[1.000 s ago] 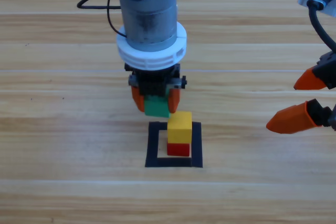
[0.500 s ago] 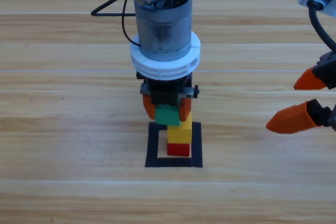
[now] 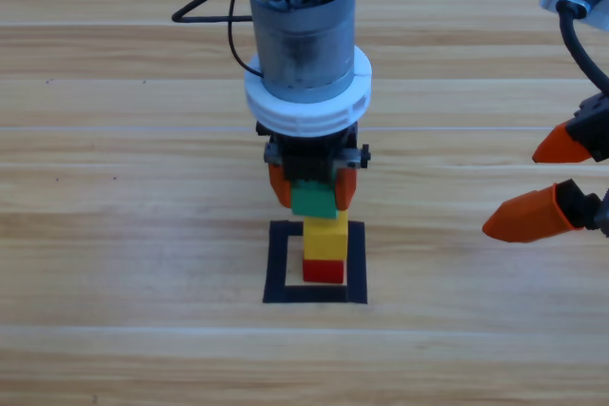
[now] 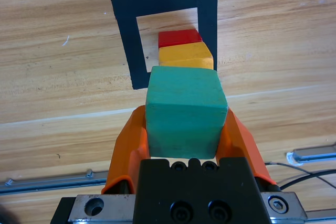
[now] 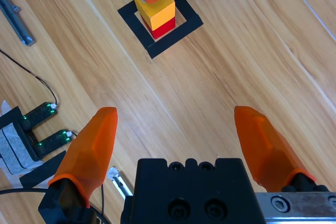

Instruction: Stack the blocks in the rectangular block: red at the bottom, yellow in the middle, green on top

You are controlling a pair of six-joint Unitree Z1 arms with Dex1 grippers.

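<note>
The left pincer point(image 3: 313, 187) is clamped on the green point(image 4: 185, 109) cube, one orange jaw on each side face, and I hold it just above the yellow point(image 3: 324, 238) cube, which sits on the red point(image 3: 324, 270) one inside the rectangular block point(image 3: 278, 268) of black tape. On the bench point(image 3: 114, 235) the outline is the widest thing, then the two-cube column.

To do this well, I judge I need to nudge the green cube slightly toward the column's centre, since from above it looks a little off to the left, then lower straight down and only part the jaws once it rests flat.

The cubes have no long axis; the green one's faces look nearly square with the yellow's.

The right pincer point(image 5: 184, 140) waits at the right edge, jaws wide apart, well clear.
</note>
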